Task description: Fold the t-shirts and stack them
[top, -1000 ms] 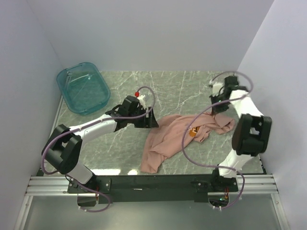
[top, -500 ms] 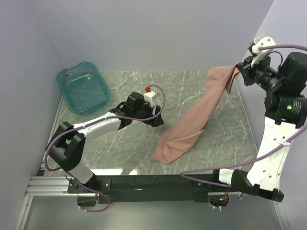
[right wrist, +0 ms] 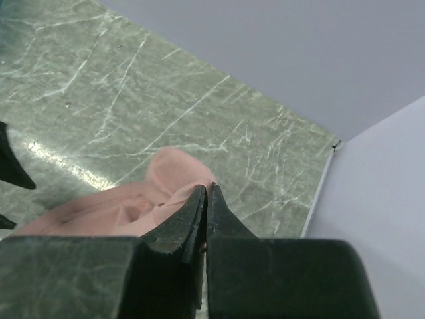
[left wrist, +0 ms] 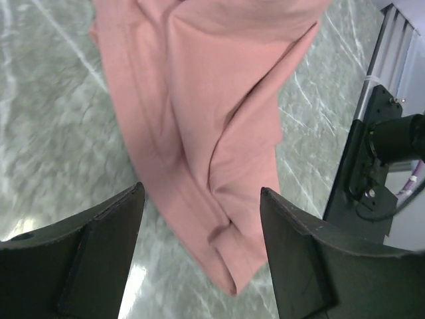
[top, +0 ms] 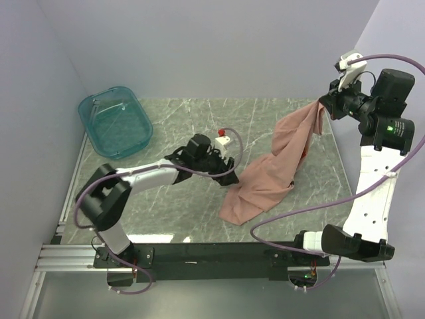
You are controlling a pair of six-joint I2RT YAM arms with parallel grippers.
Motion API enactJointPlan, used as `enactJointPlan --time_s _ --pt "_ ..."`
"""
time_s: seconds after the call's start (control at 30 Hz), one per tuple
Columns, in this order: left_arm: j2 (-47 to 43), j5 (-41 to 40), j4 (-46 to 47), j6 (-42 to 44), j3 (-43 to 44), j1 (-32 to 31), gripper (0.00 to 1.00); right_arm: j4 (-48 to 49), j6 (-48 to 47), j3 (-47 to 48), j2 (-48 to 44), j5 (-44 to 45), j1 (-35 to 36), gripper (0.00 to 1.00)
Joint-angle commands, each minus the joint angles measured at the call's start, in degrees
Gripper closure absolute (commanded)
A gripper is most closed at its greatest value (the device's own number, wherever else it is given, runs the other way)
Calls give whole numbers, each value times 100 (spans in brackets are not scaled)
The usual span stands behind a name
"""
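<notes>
Beneath right tool: t-shirt hangs clamped, lower end heaped on table | left tool wide, empty, lower end just ahead | step: shaking out for flattening | next: likely left tool grips lower edge

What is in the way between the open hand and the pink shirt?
Nothing that shows. The left hand is open, and the shirt lies right in front of it, with no other thing between them.

One dusty-pink t-shirt, one translucent teal tub, two end effectors: left end effector, right end effector.
</notes>
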Motion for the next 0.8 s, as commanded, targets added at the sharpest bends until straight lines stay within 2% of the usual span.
enactJointPlan --time_s 0.0,0.13,0.3,0.37,0.4,0.47,0.5,0.57,0.6,0.63,0.73,0.77 --pt "670 161 190 215 582 -144 24 205 60 -27 -251 11 -13 100" --pt "1392 -31 23 189 1503 -486 25 205 78 -255 -348 46 -13 100" --pt "2341 -795 -522 136 2481 -698 28 232 122 -493 -523 11 -13 100" --pt "2474 -797 -566 127 2675 -734 37 214 122 -572 -550 2 -13 100" --pt "2553 -806 -601 128 2727 -734 48 214 122 -590 -568 2 -13 100" --pt "2598 -780 -654 136 2763 -751 55 223 122 -625 -585 -7 -22 100" --pt "2589 -744 -655 145 2746 -751 63 223 131 -616 -585 -24 -22 100" --pt "2554 -674 -655 154 2693 -751 73 240 174 -581 -577 -59 -22 100" --pt "2545 -648 -655 154 2675 -751 91 232 192 -564 -559 -86 -22 100" --pt "2510 -717 -655 171 2666 -734 99 249 227 -520 -550 -95 -22 100" --pt "2037 -945 -716 128 2395 -690 100 310 297 -432 -507 -86 -22 100" --pt "1592 -1225 -707 136 2298 -646 100 328 307 -388 -489 -77 -22 100"
